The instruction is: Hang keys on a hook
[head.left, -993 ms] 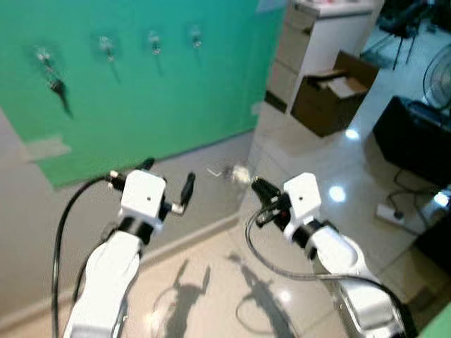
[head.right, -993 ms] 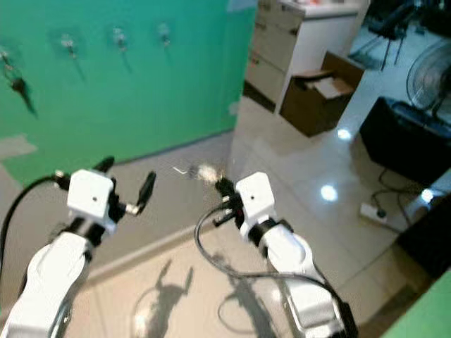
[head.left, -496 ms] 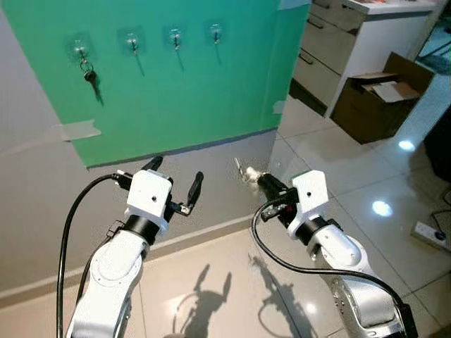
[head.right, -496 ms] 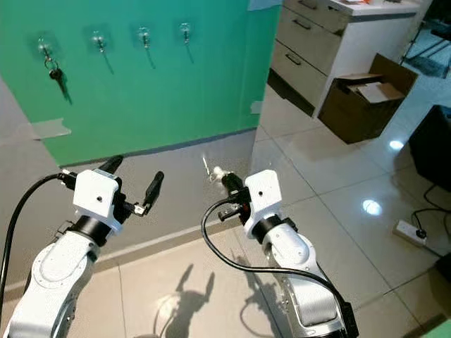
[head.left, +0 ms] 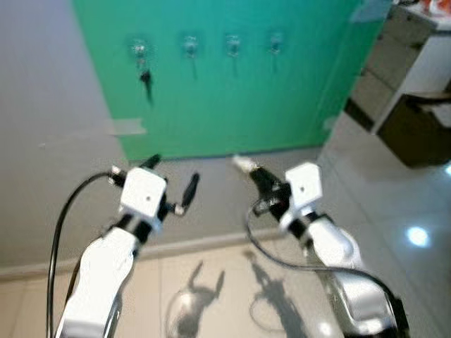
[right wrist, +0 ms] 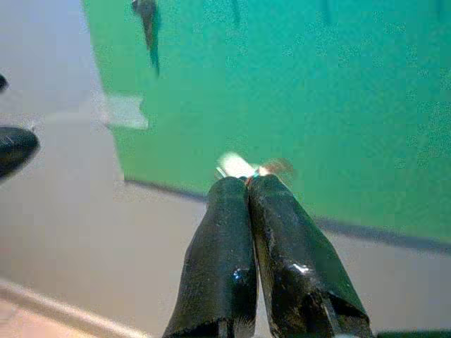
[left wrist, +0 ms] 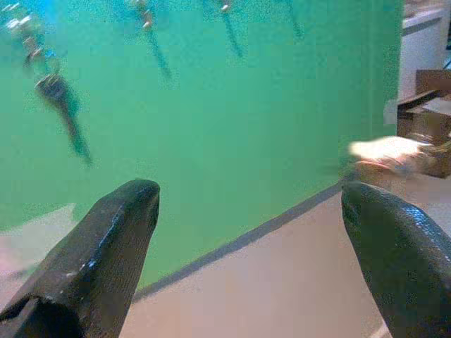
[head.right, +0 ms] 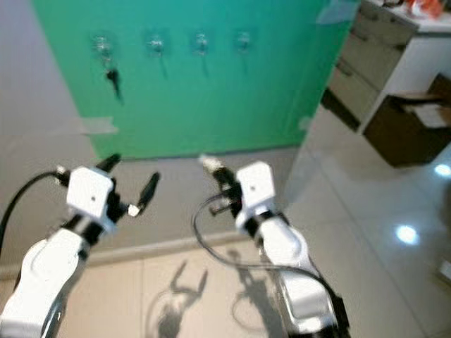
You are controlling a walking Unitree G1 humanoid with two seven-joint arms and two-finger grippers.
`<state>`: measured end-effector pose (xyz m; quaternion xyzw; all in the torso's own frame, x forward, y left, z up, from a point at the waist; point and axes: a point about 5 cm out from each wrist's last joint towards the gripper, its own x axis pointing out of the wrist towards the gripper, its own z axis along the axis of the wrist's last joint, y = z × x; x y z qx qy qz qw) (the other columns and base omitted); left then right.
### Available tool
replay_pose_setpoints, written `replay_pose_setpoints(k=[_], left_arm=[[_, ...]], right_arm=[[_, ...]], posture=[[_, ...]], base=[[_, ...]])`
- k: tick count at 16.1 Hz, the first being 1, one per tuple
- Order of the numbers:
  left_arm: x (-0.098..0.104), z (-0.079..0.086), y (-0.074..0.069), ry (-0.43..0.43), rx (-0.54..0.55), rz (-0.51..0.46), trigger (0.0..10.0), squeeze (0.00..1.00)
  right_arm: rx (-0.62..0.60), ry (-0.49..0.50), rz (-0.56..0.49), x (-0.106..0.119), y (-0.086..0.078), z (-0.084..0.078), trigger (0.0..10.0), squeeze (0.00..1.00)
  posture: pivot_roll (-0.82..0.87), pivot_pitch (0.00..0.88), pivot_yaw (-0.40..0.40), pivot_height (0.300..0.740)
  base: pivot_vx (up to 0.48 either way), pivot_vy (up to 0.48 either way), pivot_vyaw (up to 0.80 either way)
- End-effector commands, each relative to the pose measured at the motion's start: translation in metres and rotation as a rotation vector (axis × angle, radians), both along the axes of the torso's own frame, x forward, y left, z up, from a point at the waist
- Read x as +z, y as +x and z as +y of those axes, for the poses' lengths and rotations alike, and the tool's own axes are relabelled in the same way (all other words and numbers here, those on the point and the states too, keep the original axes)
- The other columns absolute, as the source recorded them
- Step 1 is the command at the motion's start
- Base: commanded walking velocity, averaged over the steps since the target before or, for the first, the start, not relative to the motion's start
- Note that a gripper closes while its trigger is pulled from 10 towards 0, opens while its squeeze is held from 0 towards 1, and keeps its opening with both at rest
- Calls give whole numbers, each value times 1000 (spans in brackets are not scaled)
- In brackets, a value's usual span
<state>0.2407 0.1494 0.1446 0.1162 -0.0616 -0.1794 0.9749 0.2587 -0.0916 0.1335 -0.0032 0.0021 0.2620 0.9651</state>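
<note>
Several clear hooks [head.left: 189,46] sit in a row high on a green wall panel [head.left: 232,98]. A dark key [head.left: 146,76] hangs from the leftmost hook [head.left: 139,49]; the same key [left wrist: 56,88] shows blurred in the left wrist view. My right gripper [head.left: 255,174] is raised before the panel's lower edge, shut on a small set of keys [head.left: 243,163], whose pale tip [right wrist: 236,165] sticks out past the closed fingers [right wrist: 225,232]. My left gripper [head.left: 173,179] is held up beside it, open, with nothing between its fingers [left wrist: 106,239].
A strip of tape [head.left: 127,127] sticks to the grey wall at the panel's left edge. A white drawer cabinet [head.right: 366,49] and a brown cardboard box [head.right: 412,120] stand to the right. Glossy tiled floor [head.left: 232,296] lies below the arms.
The whole view has swung, bringing the green panel and hooks to the centre and nearer. Both arms keep their pose, and the right gripper still holds the keys.
</note>
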Motion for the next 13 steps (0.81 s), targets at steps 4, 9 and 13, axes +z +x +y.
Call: replay_pose_setpoints(k=[4,9,13], left_arm=[[2,-9,0,-6,-37,-14,10000,0],[2,-11,-2,-7,-44,-14,10000,0],[0,-12,-4,-10,-43,-11,10000,0]], right_arm=[[-24,20,-35,8,4,-11,10000,0],[41,11,-63,16,3,-12,10000,0],[53,14,-78,22,6,-14,10000,0]], posture=[[58,0,-11,740],[55,0,-15,740],[57,0,-24,740]], base=[[353,0,400],[355,0,0],[354,0,0]])
